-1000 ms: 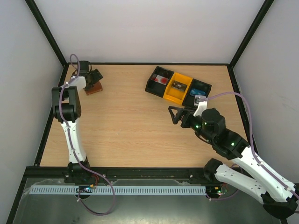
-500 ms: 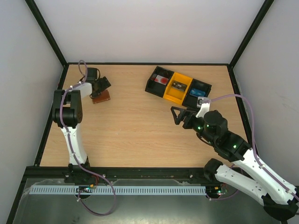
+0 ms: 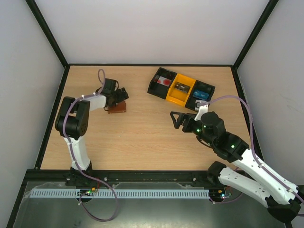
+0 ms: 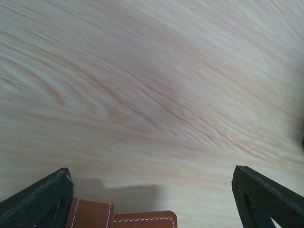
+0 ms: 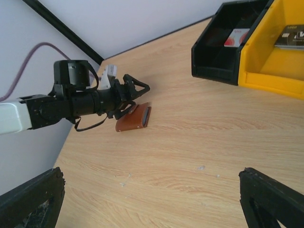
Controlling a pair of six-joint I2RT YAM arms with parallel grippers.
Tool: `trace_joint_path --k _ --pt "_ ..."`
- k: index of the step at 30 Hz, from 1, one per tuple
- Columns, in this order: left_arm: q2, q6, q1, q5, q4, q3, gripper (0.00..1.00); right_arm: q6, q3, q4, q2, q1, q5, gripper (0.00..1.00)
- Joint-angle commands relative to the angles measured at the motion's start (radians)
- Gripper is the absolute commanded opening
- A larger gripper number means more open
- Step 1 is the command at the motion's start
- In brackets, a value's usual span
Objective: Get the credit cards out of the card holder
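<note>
Left arm has swung in from the far-left corner toward the table's middle, and the card holder [image 3: 117,109] has come along with it, now well apart from the left edge and the back edge. Left gripper [image 3: 123,96] sits low over the holder with jaws spread wide. In the left wrist view the brown stitched edge touches one finger, the other finger well off to the side, so no pinch. Holder lies flat and folded on the table [image 3: 142,142]. Right gripper [image 3: 175,120] has barely moved, jaws spread wide, nothing between them, hanging near the black-and-yellow tray [image 3: 169,93]. Bare wood runs between the holder and the right gripper, and across the whole near half of the table.
</note>
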Motion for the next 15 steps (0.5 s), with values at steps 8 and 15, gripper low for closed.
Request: trace_joint_path --k 8,15 --pt "-0.087 -0.052 -0.176 0.114 0.018 -0.258 0.92 0.025 -0.03 -0.01 0.019 -0.005 0.002 0.98" --pt "-0.183 -0.065 -0.3 0.156 0.076 -0.349 0.92 0.042 -0.038 -0.034 -0.016 -0.004 0.036 0.98"
